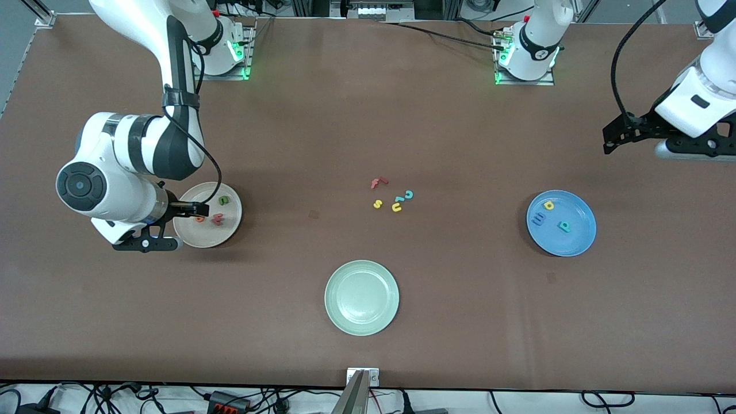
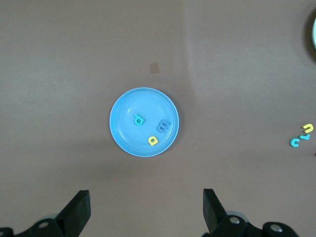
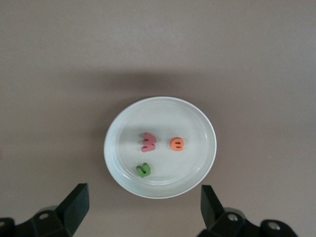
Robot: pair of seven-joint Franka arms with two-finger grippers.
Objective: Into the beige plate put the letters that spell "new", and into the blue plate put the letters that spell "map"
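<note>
1. Pale green round plate (image 1: 361, 297), plain w/ shallow rim – nearest the front camera, mid-table, nothing in it, well apart from both grippers.
2. Round sky-blue plate (image 1: 561, 223) – toward left arm's end, holds blue foam "m" (image 1: 539, 218), yellow foam "a" (image 1: 548, 204), teal foam "p" (image 1: 564, 226).
3. Round cream-beige plate (image 1: 207, 215) – directly under right gripper (image 3: 143, 207), holds dark green foam "n" (image 3: 143, 170), orange foam "e" (image 3: 177, 143), pinkish-red foam "w" (image 3: 148, 141).
4. Right gripper – over beige plate, jaws spread wide, holding nothing.
5. Leftover loose letters (image 1: 393, 196), small foam cluster (red, yellow, teal) – mid-table, well apart from both grippers.
6. Left gripper (image 2: 146, 210) – waiting high, jaws wide, nothing held; blue plate below it.

Status est.: both words look sorted.
Risk: little; right fingers sit well above beige rim, so a sideways pull-out would clear the plate and letters.
</note>
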